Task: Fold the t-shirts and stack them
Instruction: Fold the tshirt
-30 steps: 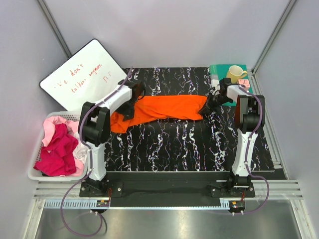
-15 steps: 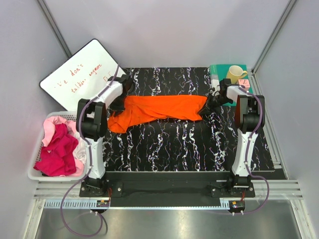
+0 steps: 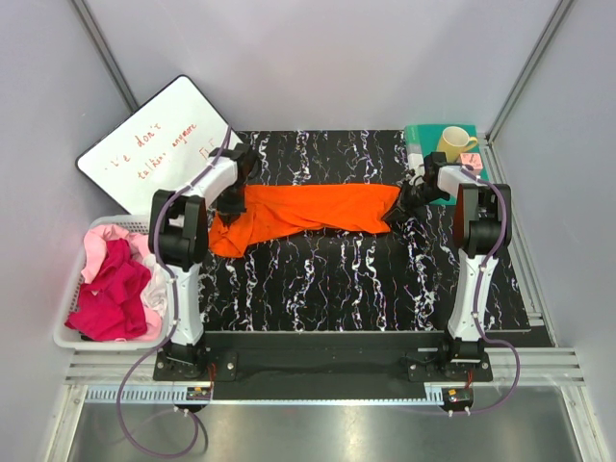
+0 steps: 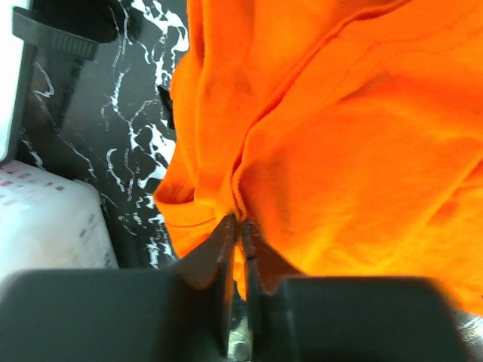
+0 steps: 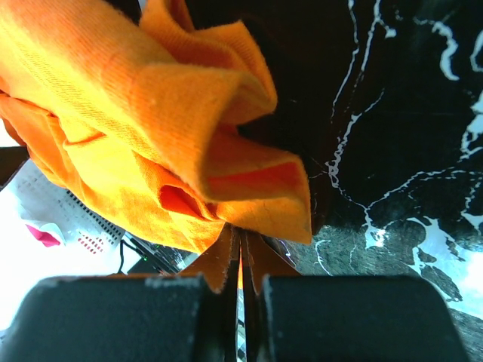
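A bright orange t-shirt [image 3: 313,212] lies stretched across the back of the black marbled mat [image 3: 356,279], bunched into a long band. My left gripper [image 3: 234,200] is shut on its left end, pinching a fold of orange cloth [image 4: 317,151] between the fingertips. At the shirt's right end my right gripper [image 3: 412,195] is shut on a bunched edge of the same shirt [image 5: 151,113]. Magenta and pale pink t-shirts [image 3: 111,284] lie crumpled in a white basket [image 3: 67,337] at the left.
A whiteboard [image 3: 154,149] with red writing leans at the back left, close to the left arm. A teal mat [image 3: 419,135] at the back right carries a yellow mug [image 3: 454,142] and a small pink block [image 3: 469,160]. Grey walls enclose the table.
My left gripper has moved left along the shirt to its left end and shut on the cloth. The right gripper has stayed shut on the right end.
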Motion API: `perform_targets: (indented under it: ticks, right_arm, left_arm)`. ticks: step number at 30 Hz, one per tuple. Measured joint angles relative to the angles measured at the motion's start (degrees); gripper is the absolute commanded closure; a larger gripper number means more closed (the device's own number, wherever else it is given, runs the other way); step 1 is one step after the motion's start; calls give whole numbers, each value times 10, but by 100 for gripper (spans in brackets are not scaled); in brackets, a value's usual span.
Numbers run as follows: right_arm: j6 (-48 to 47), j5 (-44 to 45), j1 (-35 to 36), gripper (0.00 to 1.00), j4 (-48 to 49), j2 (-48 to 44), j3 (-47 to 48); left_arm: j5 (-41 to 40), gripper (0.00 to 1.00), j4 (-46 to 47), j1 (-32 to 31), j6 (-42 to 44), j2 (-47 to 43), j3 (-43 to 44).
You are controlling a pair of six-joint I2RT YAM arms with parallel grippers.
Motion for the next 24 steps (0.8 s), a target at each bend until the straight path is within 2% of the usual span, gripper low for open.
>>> perform_targets:
  ticks: [11,17,24]
  right_arm:
    - [0,0,0,100,0,0,0]
    - [1,2,0,100,0,0,0]
    - [5,12,0,100,-7,-1,2]
  left_arm:
    - [-16,100,-5,23,2,11,11]
    - [-56,100,-16,26,3,7,54]
    - [-69,100,-25,26,11,10,149]
